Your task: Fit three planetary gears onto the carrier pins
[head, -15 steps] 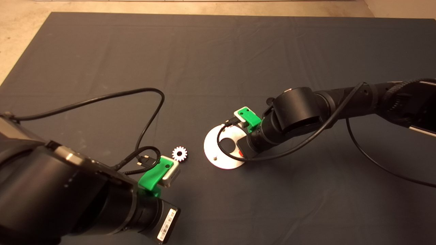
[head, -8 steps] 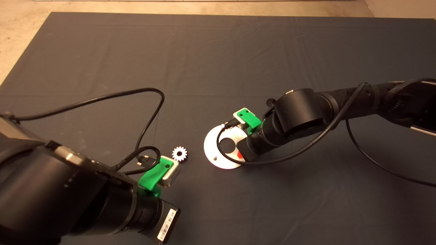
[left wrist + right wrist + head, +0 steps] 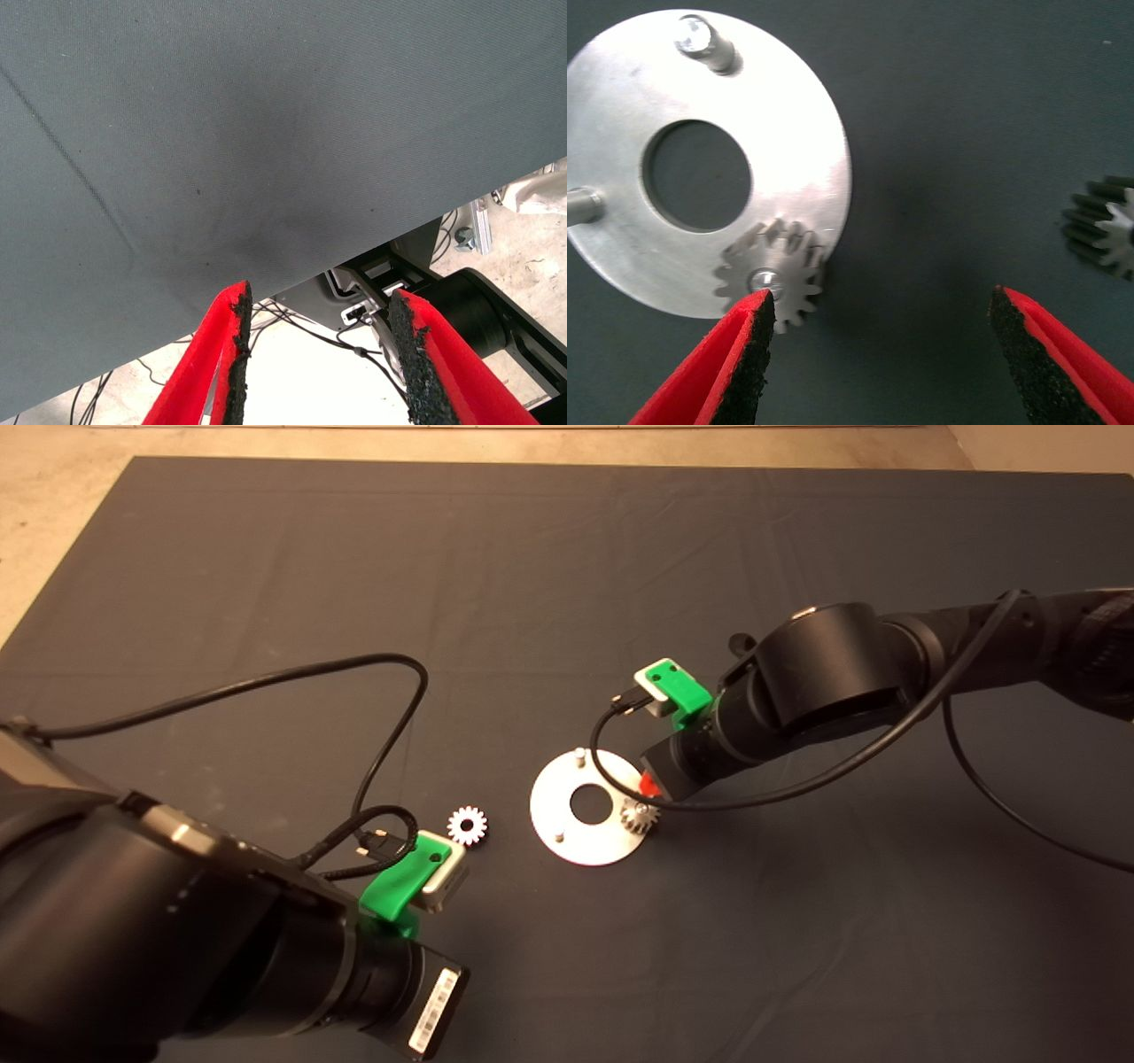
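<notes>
Left pincer (image 3: 314, 359): parked at the lower left of the head view, fingers spread with nothing between them, looking past the mat's edge (image 3: 266, 133).

Bright gear (image 3: 467, 825): lying flat on the mat, hole facing up, just off the disc's 9 o'clock side and not touching it. Same spot as a second ago.

Disc (image 3: 554, 793): flat on the tabletop mid-scene, big centre hole up. Hasn't shifted.

Carrier pins: bare ones at about 12 o'clock (image 3: 578, 755) and 7 o'clock (image 3: 559, 836), both standing straight up.

Seated gear (image 3: 638, 816): sits on the third pin at roughly 4 o'clock, flat on the disc, axis vertical, teeth hanging a bit over the rim. A second ago the arm covered this spot; now it's in plain sight.

Right pincer (image 3: 881, 354): pulled back up toward 1 o'clock since the earlier frames, still over the disc's rim. Fingers spread wide, nothing held; one pad (image 3: 749, 354) sits just by the seated gear.

Third gear (image 3: 1103, 226): dark, on the mat well apart from the disc, only in the right wrist view.
</notes>
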Tool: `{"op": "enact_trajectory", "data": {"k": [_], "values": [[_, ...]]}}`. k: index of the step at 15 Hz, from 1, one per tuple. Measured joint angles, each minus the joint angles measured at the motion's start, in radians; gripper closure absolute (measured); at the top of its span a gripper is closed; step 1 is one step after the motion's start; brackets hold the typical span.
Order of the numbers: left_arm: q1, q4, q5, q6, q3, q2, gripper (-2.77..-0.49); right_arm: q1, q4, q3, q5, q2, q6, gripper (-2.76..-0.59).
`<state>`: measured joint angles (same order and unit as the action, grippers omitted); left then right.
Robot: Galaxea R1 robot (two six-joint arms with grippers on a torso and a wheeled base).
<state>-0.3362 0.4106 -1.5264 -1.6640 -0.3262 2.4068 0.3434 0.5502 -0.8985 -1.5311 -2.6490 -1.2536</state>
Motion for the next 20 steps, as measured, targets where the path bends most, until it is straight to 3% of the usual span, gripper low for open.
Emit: {"op": "enact_trajectory", "data": {"k": [7,20], "values": [[0.0,0.0,0.0,0.0,0.0,0.0,-1.03,0.006,0.0,-0.034,0.0,0.077,0.03,-1.78],[0.0,0.0,0.0,0.0,0.0,0.006,-1.03,0.003,0.0,-0.067,0.0,0.191,0.038,-1.78]]}}
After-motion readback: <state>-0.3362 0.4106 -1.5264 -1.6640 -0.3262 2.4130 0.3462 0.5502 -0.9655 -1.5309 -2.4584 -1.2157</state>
